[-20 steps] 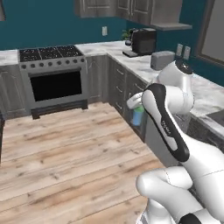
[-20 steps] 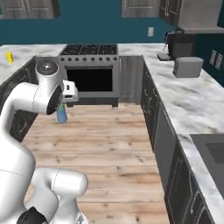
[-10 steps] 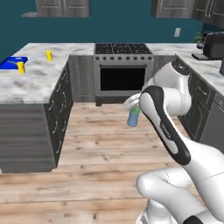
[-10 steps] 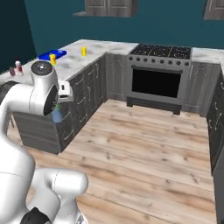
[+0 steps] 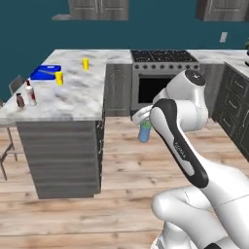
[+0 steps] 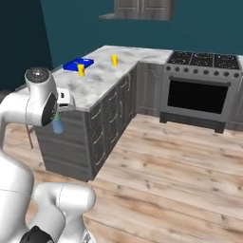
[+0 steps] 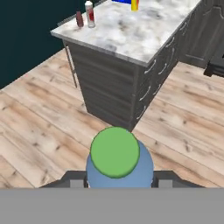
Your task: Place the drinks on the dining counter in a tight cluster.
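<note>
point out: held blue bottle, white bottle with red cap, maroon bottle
held blue bottle (image 7: pixel 116 168): hand view, blue shoulder under its green cap.
white bottle (image 5: pixel 30 95): left base view, mid body.
maroon bottle (image 5: pixel 20 100): left base view, body.

The gripper (image 5: pixel 144 116) is closed on the pale blue bottle (image 5: pixel 145 132), which hangs just below it over the wooden floor (image 5: pixel 121 165). To the gripper's left stands the dining counter (image 5: pixel 73 97), with the white bottle (image 5: pixel 30 94) and the maroon bottle (image 5: pixel 20 100) side by side near its far-left edge. Beyond them, two yellow cups (image 5: pixel 59 78) and a blue tray (image 5: pixel 44 72) sit farther back.
</note>
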Available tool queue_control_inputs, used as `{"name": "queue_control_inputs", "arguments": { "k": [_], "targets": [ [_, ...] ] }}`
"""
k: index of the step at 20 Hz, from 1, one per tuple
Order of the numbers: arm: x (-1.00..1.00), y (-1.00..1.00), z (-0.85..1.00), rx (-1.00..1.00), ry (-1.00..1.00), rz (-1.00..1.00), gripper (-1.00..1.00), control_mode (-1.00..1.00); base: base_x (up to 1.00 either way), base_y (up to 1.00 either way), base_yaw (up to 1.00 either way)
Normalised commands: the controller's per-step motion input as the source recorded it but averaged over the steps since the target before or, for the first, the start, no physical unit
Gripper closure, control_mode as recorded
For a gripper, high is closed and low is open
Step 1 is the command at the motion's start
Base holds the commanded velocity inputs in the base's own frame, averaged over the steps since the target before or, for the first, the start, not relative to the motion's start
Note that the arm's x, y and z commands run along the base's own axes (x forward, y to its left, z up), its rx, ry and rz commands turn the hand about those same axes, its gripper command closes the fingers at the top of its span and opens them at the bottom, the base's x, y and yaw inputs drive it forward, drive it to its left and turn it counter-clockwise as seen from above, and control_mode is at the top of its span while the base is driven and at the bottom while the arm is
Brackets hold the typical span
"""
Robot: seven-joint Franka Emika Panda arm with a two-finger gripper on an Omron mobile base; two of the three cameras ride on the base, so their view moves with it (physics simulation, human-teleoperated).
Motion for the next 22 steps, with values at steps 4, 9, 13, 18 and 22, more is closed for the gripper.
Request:
{"name": "queue_control_inputs", "arguments": {
  "k": [4,9,13,18,22],
  "targets": [
    [0.00,0.00,0.00,0.00,0.00,0.00,1.00,1.00,0.78,1.00,-0.08],
    [0.00,0.00,0.00,0.00,0.00,0.00,1.00,1.00,0.85,1.00,-0.19],
    [0.00,0.00,0.00,0.00,0.00,0.00,1.00,1.00,0.74,0.99,-0.28],
    [0.00,0.00,0.00,0.00,0.00,0.00,1.00,1.00,0.63,0.70,-0.28],
    [0.00,0.00,0.00,0.00,0.00,0.00,1.00,1.00,0.43,0.06,-0.30]
  ]
}}
